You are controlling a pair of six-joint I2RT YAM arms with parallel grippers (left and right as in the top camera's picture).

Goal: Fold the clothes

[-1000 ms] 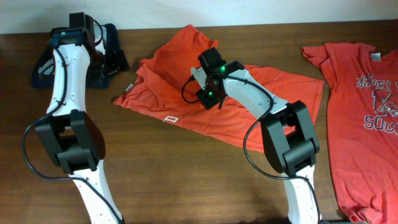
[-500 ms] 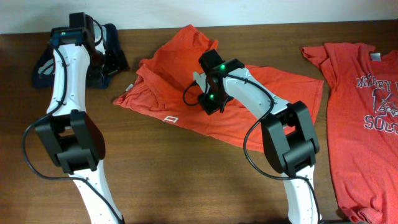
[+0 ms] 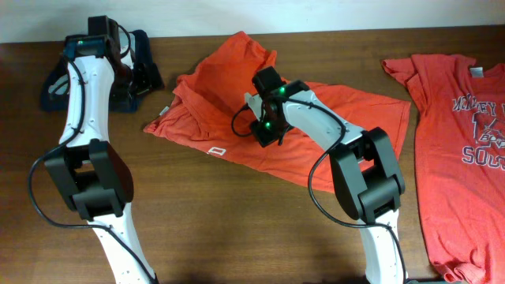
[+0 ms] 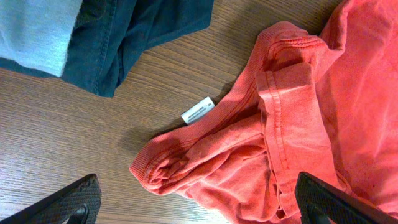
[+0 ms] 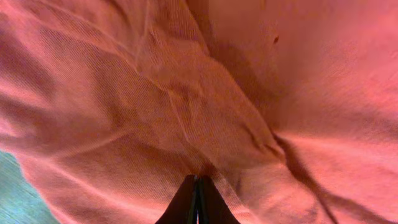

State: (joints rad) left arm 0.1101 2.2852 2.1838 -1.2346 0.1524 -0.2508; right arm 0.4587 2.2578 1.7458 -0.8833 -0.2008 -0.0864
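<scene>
One crumpled orange-red T-shirt (image 3: 316, 118) lies mid-table. My right gripper (image 3: 265, 132) is down on its middle. In the right wrist view the gripper (image 5: 197, 182) is shut, with creases of the fabric (image 5: 155, 93) running into its tips, but it does not hold the cloth. My left gripper (image 3: 136, 85) hangs at the far left, wide open. In its own view the left gripper (image 4: 199, 208) straddles the shirt's bunched left edge (image 4: 205, 168) without touching it. A second T-shirt (image 3: 461, 150) with white lettering lies flat at the far right.
A dark blue garment (image 3: 142, 55) lies bunched at the back left under the left arm, and it fills the upper left of the left wrist view (image 4: 137, 37). A small white tag (image 4: 198, 111) sticks out beside the shirt's edge. Brown wooden table (image 3: 237, 221) runs along the front.
My right gripper has shifted slightly over the shirt, a little toward the front, still shut. The left arm has not moved.
</scene>
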